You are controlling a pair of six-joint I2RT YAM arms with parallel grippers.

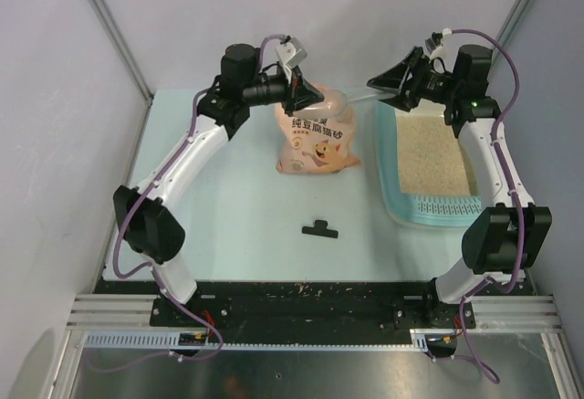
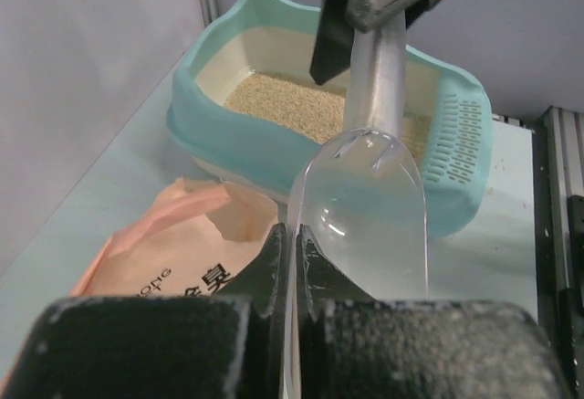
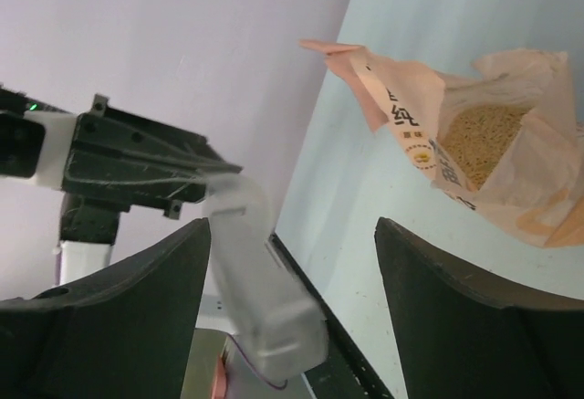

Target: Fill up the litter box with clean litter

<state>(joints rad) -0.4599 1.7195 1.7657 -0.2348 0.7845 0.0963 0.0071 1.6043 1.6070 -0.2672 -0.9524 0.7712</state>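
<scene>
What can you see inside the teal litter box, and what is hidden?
Beige litter lies in the litter box up to the perforated ledge, which looks bare. The floor beneath the litter is covered, so its depth cannot be told.

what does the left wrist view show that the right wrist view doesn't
Only left wrist: the litter box holding clean litter, with its perforated ledge. Only right wrist: granules inside the open mouth of the peach bag. Both: the bag and the clear scoop, its rim pinched by the left fingers, its handle between the open right fingers.
</scene>
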